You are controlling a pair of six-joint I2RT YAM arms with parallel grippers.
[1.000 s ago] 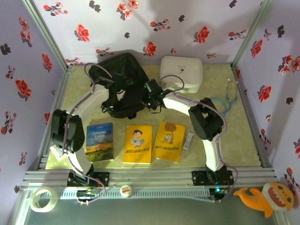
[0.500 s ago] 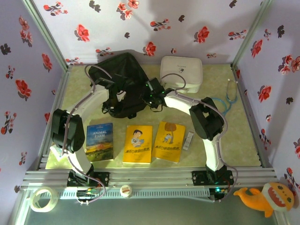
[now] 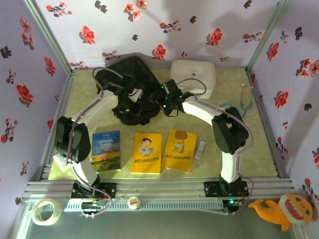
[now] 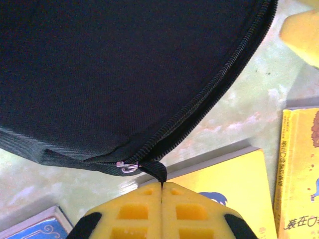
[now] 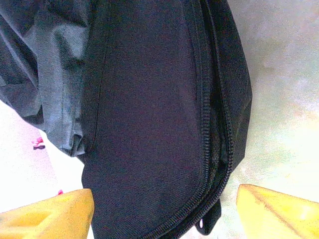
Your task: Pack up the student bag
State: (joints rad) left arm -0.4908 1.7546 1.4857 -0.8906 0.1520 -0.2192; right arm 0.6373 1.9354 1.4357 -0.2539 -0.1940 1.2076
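The student bag [image 3: 130,89], a black fabric backpack, lies at the back middle of the table. My left gripper [image 3: 127,98] is at its near edge. In the left wrist view this gripper [image 4: 162,185] is shut on the bag's black zipper pull strap [image 4: 156,170], with the silver slider [image 4: 127,167] just left of it at the end of the zipper line. My right gripper [image 3: 158,98] is at the bag's right side. Its yellow fingers [image 5: 50,214] stand wide apart over the bag [image 5: 149,99] and its zipper [image 5: 209,124], and they hold nothing.
A white zip case [image 3: 193,77] stands right of the bag. Three books lie in a row nearer me: a blue one [image 3: 105,150] and two yellow ones [image 3: 146,153] [image 3: 180,150]. A small white strip [image 3: 201,149] and a blue-tubed stethoscope [image 3: 244,102] lie to the right.
My right gripper has opened from nearly shut and drawn back up and to the right along the bag's side. My left gripper keeps its hold on the pull strap and has moved to the right.
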